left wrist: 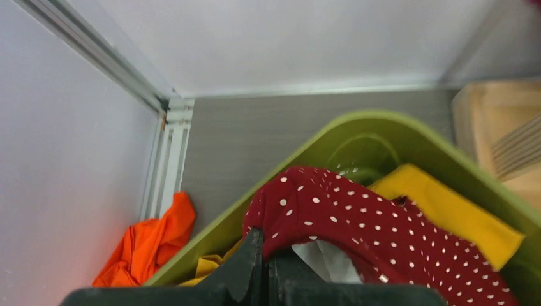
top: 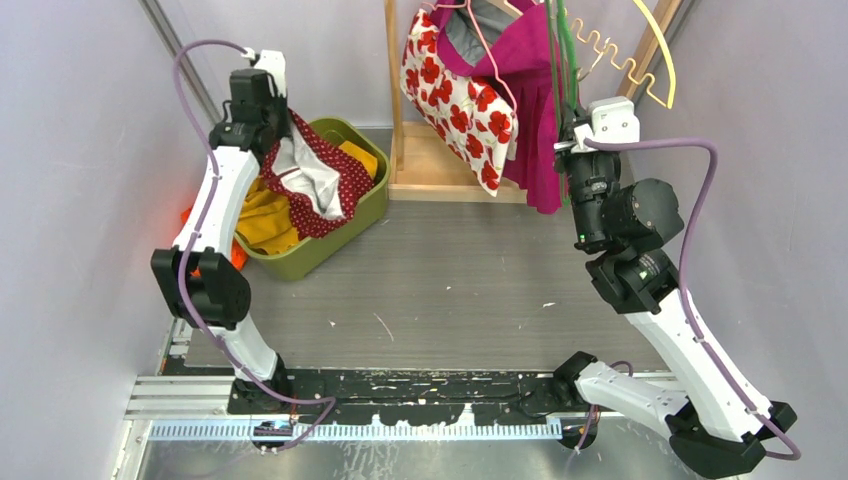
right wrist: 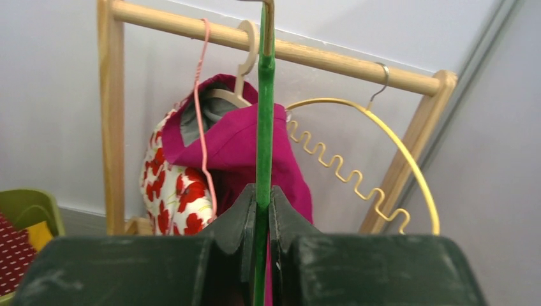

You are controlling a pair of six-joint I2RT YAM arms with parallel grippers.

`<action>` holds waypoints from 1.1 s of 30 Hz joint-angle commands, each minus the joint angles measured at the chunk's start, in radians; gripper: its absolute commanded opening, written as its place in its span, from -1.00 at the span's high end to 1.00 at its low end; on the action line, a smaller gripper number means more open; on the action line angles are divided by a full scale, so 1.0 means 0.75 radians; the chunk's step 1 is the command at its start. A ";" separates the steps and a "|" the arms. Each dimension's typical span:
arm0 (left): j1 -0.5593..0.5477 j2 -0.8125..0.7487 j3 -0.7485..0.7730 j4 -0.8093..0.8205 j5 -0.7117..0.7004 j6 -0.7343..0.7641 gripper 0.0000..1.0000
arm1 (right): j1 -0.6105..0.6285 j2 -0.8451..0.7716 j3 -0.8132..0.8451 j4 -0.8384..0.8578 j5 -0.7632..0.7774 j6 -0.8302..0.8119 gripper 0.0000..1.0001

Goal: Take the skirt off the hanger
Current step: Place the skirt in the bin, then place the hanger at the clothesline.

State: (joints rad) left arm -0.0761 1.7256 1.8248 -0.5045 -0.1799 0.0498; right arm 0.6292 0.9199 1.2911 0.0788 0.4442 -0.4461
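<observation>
The skirt (top: 335, 180) is dark red with white dots and a white lining. It hangs from my left gripper (top: 283, 128) over the green bin (top: 368, 212), its lower part lying in the bin. In the left wrist view my left gripper (left wrist: 265, 241) is shut on the skirt's (left wrist: 383, 229) edge. The green hanger (top: 567, 60) is held bare in front of the wooden rail. My right gripper (top: 574, 128) is shut on the hanger's lower part. In the right wrist view the gripper (right wrist: 263, 194) pinches the green hanger (right wrist: 265, 127) between its fingers.
The bin (left wrist: 357, 124) also holds yellow cloth (left wrist: 446, 204). Orange cloth (left wrist: 153, 242) lies on the floor left of the bin. The wooden rack (right wrist: 319, 54) carries a magenta garment (top: 540, 110), a red‑flowered white garment (top: 460, 100), a pink hanger (right wrist: 201, 95) and a yellow hanger (right wrist: 383, 134).
</observation>
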 commanded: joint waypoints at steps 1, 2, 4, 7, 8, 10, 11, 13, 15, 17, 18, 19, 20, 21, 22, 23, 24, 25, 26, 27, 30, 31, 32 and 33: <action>0.005 -0.014 -0.102 0.041 -0.058 0.044 1.00 | 0.007 0.010 0.104 0.063 0.145 -0.128 0.99; 0.005 -0.034 -0.143 0.045 -0.015 0.034 0.99 | 0.006 0.011 0.111 0.063 0.160 -0.145 0.99; 0.003 -0.087 -0.220 0.063 0.075 0.014 0.82 | 0.007 0.014 0.134 0.050 0.172 -0.165 0.99; -0.004 -0.172 -0.286 0.066 0.168 -0.001 0.14 | 0.007 0.029 0.192 0.006 0.203 -0.195 0.99; -0.010 -0.197 -0.294 0.058 0.169 0.003 -0.05 | 0.006 0.035 0.211 -0.016 0.214 -0.202 0.99; -0.029 -0.240 -0.292 0.023 0.142 0.016 -0.31 | 0.006 0.043 0.244 -0.062 0.238 -0.211 0.99; -0.036 -0.272 -0.287 0.010 0.140 0.013 -0.39 | 0.006 0.048 0.259 -0.089 0.251 -0.213 0.99; -0.050 -0.337 -0.292 0.003 0.169 -0.009 -0.47 | 0.006 0.064 0.305 -0.179 0.283 -0.212 0.99; -0.055 -0.412 -0.303 0.015 0.217 -0.048 -0.51 | 0.006 0.088 0.366 -0.281 0.317 -0.203 0.99; -0.057 -0.490 -0.320 0.051 0.252 -0.094 -0.53 | 0.005 0.117 0.419 -0.371 0.339 -0.188 0.99; -0.056 -0.526 -0.325 0.066 0.276 -0.115 -0.53 | 0.005 0.136 0.447 -0.426 0.344 -0.174 0.99; -0.056 -0.556 -0.328 0.075 0.299 -0.133 -0.54 | 0.004 0.158 0.490 -0.487 0.353 -0.157 0.99; -0.056 -0.586 -0.331 0.085 0.320 -0.152 -0.54 | 0.004 0.186 0.539 -0.570 0.360 -0.128 0.99; -0.056 -0.596 -0.336 0.092 0.345 -0.168 -0.54 | 0.000 0.213 0.584 -0.637 0.363 -0.100 0.99; -0.057 -0.648 -0.340 0.095 0.368 -0.181 -0.54 | -0.006 0.235 0.623 -0.703 0.360 -0.072 0.99; -0.059 -0.664 -0.341 0.093 0.384 -0.188 -0.54 | -0.015 0.256 0.652 -0.762 0.351 -0.051 0.99; -0.064 -0.671 -0.342 0.094 0.384 -0.191 -0.54 | -0.023 0.274 0.689 -0.823 0.348 -0.033 0.99; -0.069 -0.674 -0.347 0.093 0.382 -0.185 -0.54 | -0.033 0.292 0.724 -0.868 0.348 -0.012 1.00; -0.074 -0.675 -0.352 0.092 0.371 -0.176 -0.54 | -0.043 0.312 0.758 -0.917 0.342 0.010 0.99; -0.081 -0.674 -0.359 0.087 0.358 -0.167 -0.54 | -0.054 0.330 0.801 -0.963 0.334 0.030 0.99; -0.092 -0.680 -0.379 0.082 0.328 -0.151 -0.54 | -0.101 0.386 0.911 -1.098 0.305 0.088 0.99; -0.093 -0.685 -0.387 0.087 0.325 -0.150 -0.54 | -0.120 0.397 0.928 -1.125 0.300 0.100 0.99; -0.093 -0.690 -0.394 0.091 0.322 -0.149 -0.54 | -0.144 0.398 0.933 -1.139 0.290 0.105 0.99; -0.092 -0.691 -0.394 0.091 0.318 -0.148 -0.54 | -0.173 0.396 0.926 -1.141 0.271 0.114 0.99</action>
State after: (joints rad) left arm -0.1398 1.2102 1.5425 -0.4652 0.0647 -0.0643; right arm 0.5537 1.2266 1.9232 -0.6949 0.6758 -0.4217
